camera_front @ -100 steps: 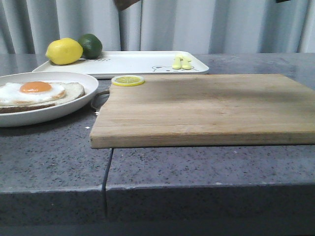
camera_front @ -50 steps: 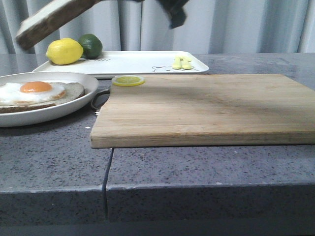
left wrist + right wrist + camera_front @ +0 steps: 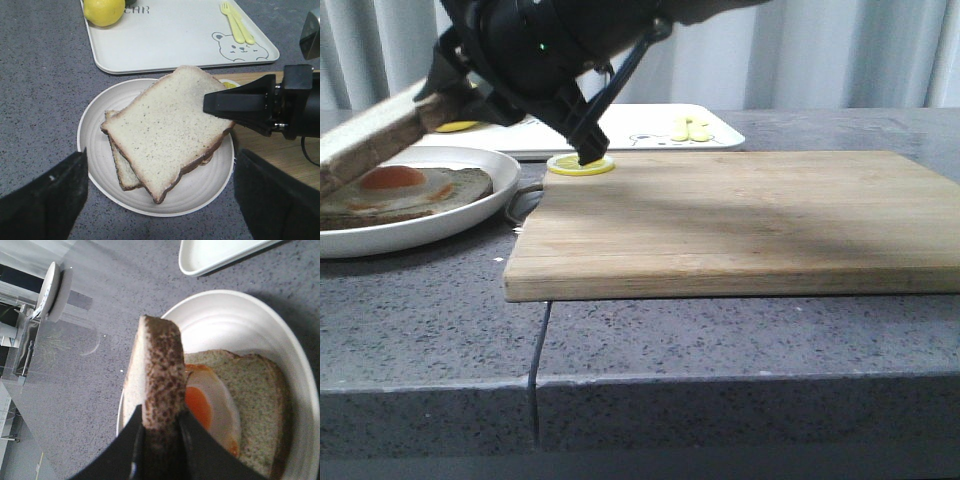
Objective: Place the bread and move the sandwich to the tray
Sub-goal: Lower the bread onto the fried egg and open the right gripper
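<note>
Right end effector (image 3: 161, 432) clamped on thick brown-crusted bread slice (image 3: 159, 375), above egg-topped sandwich (image 3: 235, 405); left end effector (image 3: 160, 192) spread apart.

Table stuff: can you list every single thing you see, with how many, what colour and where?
bread: 1, pale with dark crust, held tilted over the plate
sandwich: 1 bread slice with white egg and orange yolk, on the plate
plate: 1, white, left of the board
tray: 1, white with a bear drawing, behind the plate
lemon: 1, yellow, on the tray
toy cutlery: yellow, on the tray
lemon slice: 1, yellow, at the board's far left corner
wooden board: 1, brown, middle of the table
right gripper: black, shut on the bread's crust
left gripper: black, open above the plate
</note>
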Available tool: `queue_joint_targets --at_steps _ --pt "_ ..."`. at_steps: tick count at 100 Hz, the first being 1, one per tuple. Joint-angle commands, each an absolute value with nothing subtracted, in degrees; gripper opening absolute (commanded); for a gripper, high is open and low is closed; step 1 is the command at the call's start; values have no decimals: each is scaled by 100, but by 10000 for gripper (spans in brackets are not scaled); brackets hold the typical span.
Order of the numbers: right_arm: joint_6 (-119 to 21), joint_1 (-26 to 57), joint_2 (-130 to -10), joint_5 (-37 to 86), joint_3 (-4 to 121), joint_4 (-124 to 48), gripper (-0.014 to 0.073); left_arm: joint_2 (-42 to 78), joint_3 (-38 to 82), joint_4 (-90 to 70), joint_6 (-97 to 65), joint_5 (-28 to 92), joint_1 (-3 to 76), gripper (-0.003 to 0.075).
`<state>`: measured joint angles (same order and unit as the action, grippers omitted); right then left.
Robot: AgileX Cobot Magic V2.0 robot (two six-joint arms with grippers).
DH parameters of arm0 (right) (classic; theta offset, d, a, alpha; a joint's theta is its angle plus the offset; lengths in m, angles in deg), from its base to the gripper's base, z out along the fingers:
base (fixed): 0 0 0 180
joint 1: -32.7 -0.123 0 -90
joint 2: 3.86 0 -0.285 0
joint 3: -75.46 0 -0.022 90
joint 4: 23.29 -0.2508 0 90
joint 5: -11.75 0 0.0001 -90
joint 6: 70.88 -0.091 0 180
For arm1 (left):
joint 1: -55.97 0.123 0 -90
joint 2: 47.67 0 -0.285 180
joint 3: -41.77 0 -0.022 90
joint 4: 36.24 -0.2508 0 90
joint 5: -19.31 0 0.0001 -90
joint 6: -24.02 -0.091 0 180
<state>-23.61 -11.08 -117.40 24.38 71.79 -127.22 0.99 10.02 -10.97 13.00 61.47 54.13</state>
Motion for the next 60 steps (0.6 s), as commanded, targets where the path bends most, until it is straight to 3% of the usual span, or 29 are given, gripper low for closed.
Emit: queue_joint_targets --at_steps 1,16,23,42,49,60 --pt "-2345 -1110 -11530 2530 7386 -13107 -105 118 1213 -918 1352 5806 5429 557" --pt "-2340 -1110 -11555 2456 7386 -13107 -54 118 1213 -918 1352 5806 5429 557" --pt "-2340 -1102 -11555 2446 7386 -13107 27 118 1213 -918 1352 5806 5429 557" --pt "-2340 -1103 -11555 2159 7386 -13107 344 118 1213 -918 1352 5806 5429 557" --pt "-2340 -1103 -11555 1982 7386 -13107 421 118 1213 -918 1352 5806 5429 557" --pt "-2340 -1103 -11555 1902 7386 -13107 468 118 1213 -918 1352 5806 5429 557"
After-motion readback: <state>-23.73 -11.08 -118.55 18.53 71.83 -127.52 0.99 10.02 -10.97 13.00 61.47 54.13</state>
